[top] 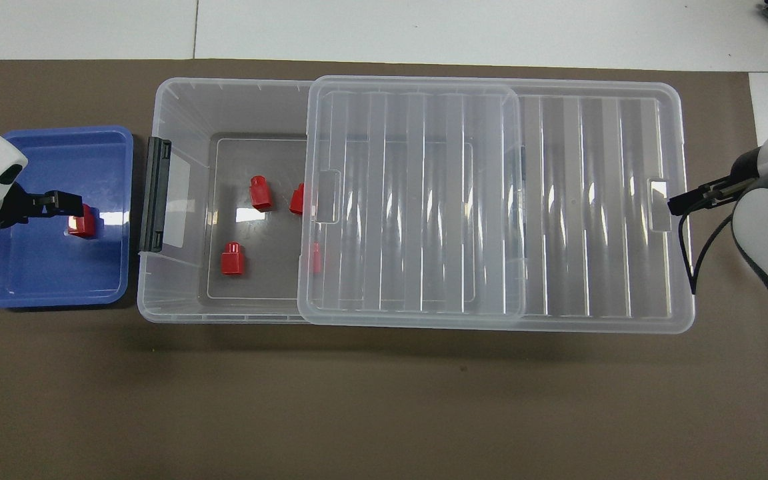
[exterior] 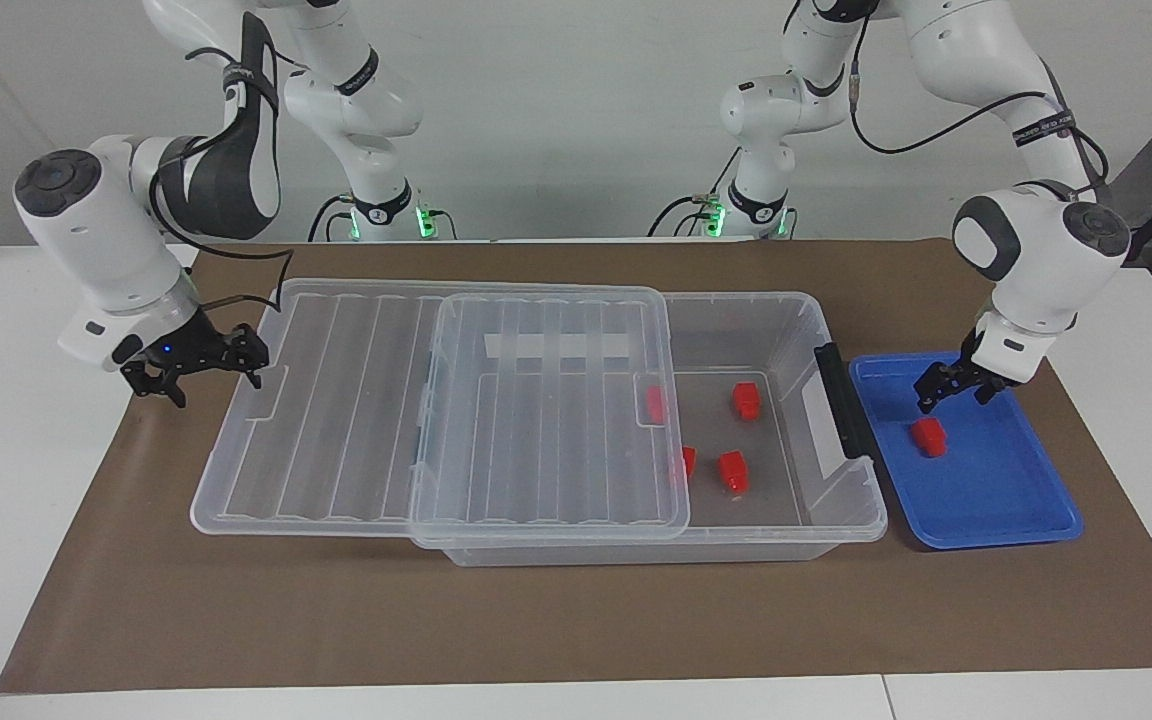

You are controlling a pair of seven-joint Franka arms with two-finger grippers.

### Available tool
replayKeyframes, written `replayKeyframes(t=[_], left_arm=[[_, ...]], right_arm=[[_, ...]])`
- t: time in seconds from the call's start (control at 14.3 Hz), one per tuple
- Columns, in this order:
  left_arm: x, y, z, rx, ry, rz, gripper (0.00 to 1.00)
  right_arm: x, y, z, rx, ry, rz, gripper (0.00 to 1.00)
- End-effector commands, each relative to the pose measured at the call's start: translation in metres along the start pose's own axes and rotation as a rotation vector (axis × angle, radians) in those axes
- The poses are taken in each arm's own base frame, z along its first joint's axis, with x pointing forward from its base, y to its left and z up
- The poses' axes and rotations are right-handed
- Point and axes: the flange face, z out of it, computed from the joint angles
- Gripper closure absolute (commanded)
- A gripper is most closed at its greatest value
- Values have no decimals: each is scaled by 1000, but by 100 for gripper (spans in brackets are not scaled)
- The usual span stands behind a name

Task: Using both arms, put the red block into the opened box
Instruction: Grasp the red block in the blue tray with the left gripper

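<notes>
- Left gripper (exterior: 954, 390) of mine hangs over the blue tray (exterior: 1026, 500), fingers apart, above the red block (exterior: 929, 437).
- Right gripper (exterior: 198, 365), also spread, sits beside the box (exterior: 841, 500) lid (exterior: 356, 400).

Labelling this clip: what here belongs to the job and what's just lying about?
Job:
- red block in blue tray
- box, lid slid aside
- left claw, open, over tray
- right claw, open, at lid's end

Lying about:
- four blocks in box
- brown mat
</notes>
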Motion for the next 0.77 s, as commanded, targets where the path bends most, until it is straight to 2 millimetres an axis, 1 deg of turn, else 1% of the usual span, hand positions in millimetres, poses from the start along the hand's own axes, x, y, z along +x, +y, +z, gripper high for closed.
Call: replayKeyframes(t=[0.0,0.21,0.35,0.42,0.56,0.7], left_arm=[[-1,3,44,-1,32,17,0],[0,0,62,2,26,66,0],[-2,-13,65,4,19,129,0],[-3,-16,67,4,16,123,0],[-4,-14,68,2,10,125,0],[-6,-14,70,2,8,128,0]], right_arm=[[-10,-27,-27,2,-6,90,0],[-12,-67,-50,0,-17,213,0],[-14,-88,-65,-4,-4,266,0],[-16,-96,-73,-6,0,281,0],[-17,-106,-93,-6,24,300,0],[-19,-107,-116,-5,27,319,0]])
